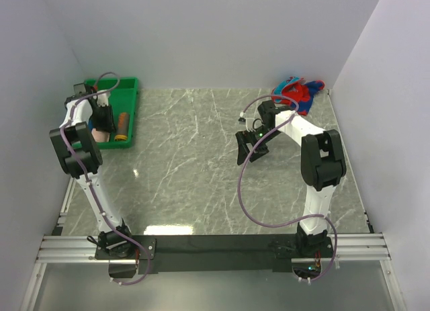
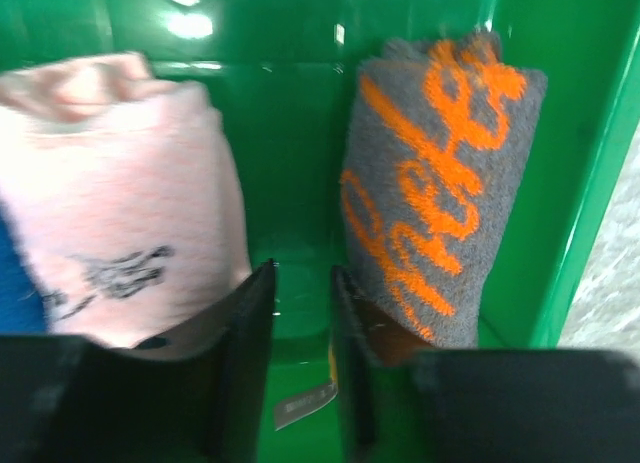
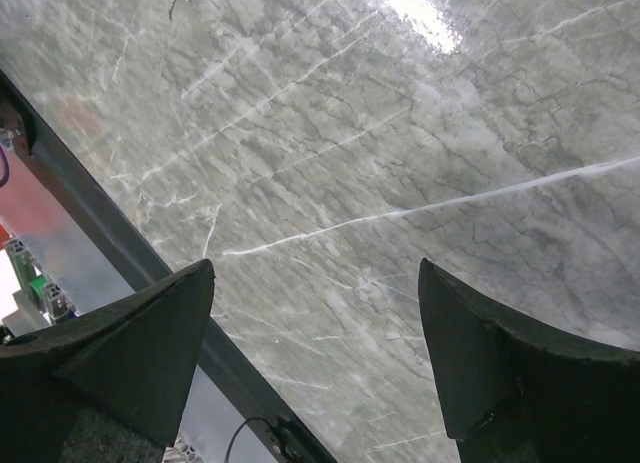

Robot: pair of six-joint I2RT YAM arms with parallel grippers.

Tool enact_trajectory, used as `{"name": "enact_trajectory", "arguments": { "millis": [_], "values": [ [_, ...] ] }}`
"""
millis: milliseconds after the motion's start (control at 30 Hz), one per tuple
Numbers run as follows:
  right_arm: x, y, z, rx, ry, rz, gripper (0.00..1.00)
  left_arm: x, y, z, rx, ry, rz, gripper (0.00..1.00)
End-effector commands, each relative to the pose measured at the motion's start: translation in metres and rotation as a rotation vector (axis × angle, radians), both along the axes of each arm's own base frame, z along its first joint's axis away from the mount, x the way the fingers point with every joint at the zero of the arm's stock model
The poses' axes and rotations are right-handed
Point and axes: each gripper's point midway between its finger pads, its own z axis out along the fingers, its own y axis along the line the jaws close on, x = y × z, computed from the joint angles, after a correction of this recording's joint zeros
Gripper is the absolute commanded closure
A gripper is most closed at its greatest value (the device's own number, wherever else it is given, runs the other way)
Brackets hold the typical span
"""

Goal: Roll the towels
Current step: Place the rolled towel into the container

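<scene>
Looking like a robotics lab test cell: plain white walls (image 1: 215,35) boxing in a grey marble-patterned counter (image 1: 195,170), a left arm (image 1: 77,150) and a right arm (image 1: 321,160) standing bolted to an aluminium rail (image 1: 67,247) at the near edge, purple cables (image 1: 240,190) looping along them, a green plastic tray (image 1: 129,89) sitting in one corner.

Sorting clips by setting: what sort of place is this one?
Probably a lab robot cell, not a home. Plain pale walls box in a marble-patterned tabletop, and the left arm and right arm are mounted on an aluminium rail at its near edge.
</scene>
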Motion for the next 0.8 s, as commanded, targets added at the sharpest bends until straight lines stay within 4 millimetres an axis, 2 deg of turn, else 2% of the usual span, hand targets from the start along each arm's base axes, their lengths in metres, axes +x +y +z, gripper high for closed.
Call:
{"name": "enact_trajectory", "arguments": {
  "millis": [0, 33, 233, 433, 667, 767],
  "values": [
    [0.007, 0.006, 0.011, 0.018, -0.032, 0.011, 0.11, -0.004, -0.014, -0.002, -0.028, 0.020, -0.064, 0.63],
    [0.006, 0.006, 0.010, 0.018, -0.032, 0.012, 0.11, -0.004, -0.015, -0.001, -0.031, 0.017, -0.067, 0.57],
    [0.006, 0.006, 0.011, 0.016, -0.035, 0.011, 0.10, -0.004, -0.019, -0.002, -0.047, 0.025, -0.085, 0.47],
    [0.011, 0.004, 0.016, 0.008, -0.067, 0.002, 0.10, -0.001, -0.012, 0.006, -0.011, 0.007, -0.061, 0.45],
    [0.019, 0.003, 0.026, 0.000, -0.112, -0.002, 0.10, 0.011, -0.003, 0.041, 0.044, -0.065, -0.051, 0.45],
    [0.021, 0.004, 0.027, -0.002, -0.121, 0.001, 0.10, 0.011, -0.002, 0.046, 0.057, -0.073, -0.062, 0.44]
  ]
}}
